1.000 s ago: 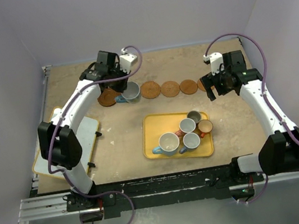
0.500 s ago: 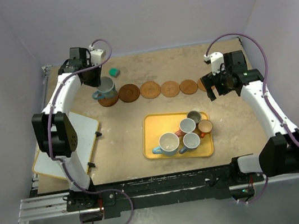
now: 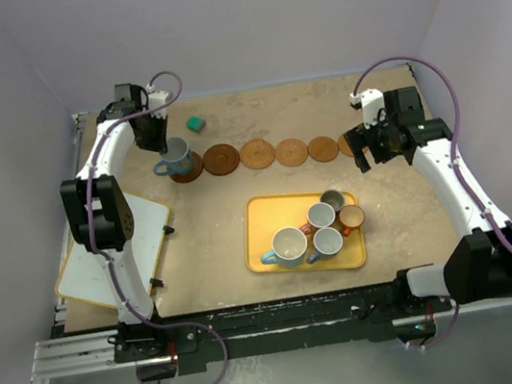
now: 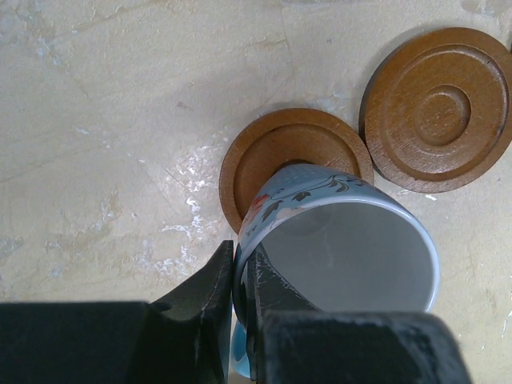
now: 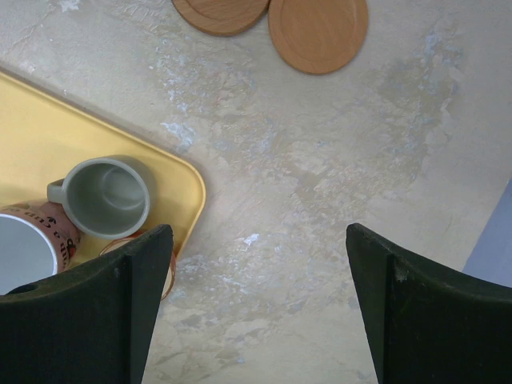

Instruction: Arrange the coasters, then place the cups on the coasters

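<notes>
The left arm (image 3: 103, 177) had swung away from the second disc of the row to the leftmost one on the sandy tabletop (image 3: 204, 229). Its white link ran up along the left wall and its wrist bent down over the row's end. The right arm (image 3: 448, 171) had not shifted, and its elbow stood out toward the right wall. The yellow rectangular tray (image 3: 260, 250) lay where it had been, mid-table. It held five handled cups (image 3: 321, 214), among them a small grey mug (image 5: 106, 196) at its far corner. The left gripper (image 3: 162, 145) was clamped on the wall of a large blue mug with a white inside (image 3: 176, 152). The mug leaned in the wrist view, its base over the leftmost dark brown round coaster (image 4: 272, 152); whether it rested there could not be told. The second dark coaster (image 3: 222, 158), covered a second before, now lay bare just beside it. The lighter orange-brown coasters (image 3: 292, 152) ran on rightward in a line. The right gripper (image 3: 366, 145) hung above the row's right end with its fingers spread wide and nothing between them, and bare tabletop lay beneath as far as the tray's corner. A small teal block (image 3: 194, 123), hidden earlier by the wrist, showed just behind the mug, near the back wall.
</notes>
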Available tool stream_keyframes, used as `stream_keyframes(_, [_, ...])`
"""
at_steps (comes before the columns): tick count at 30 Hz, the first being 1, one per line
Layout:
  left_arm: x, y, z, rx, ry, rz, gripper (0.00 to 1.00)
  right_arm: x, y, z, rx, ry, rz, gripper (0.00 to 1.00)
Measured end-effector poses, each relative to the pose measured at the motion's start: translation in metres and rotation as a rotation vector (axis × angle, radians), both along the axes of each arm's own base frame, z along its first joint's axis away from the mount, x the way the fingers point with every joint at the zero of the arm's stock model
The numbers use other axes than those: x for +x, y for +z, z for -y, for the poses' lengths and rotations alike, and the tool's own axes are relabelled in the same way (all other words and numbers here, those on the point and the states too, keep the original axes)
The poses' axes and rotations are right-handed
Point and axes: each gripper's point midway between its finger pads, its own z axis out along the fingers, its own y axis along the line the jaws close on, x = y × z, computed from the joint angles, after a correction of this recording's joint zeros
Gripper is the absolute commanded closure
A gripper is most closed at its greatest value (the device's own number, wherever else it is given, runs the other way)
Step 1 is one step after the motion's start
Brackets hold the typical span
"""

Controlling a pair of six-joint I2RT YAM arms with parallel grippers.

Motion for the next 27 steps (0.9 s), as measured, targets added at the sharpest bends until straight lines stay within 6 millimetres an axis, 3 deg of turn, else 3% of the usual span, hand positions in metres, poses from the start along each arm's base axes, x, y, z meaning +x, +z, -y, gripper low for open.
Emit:
stream_keyframes(14, [0.0038,0.0042,0.0024,-0.011,-0.008,-0.002,0.97,-0.0001,0.0000,-0.0017,0.009,0.007,0.000,0.09])
stream_keyframes(27, [0.0061,-0.0051,0.0021,-0.006,-0.015,-0.024,0.93,-0.0001,0.0000,-0.0023,0.011,0.009,0.000,0.09])
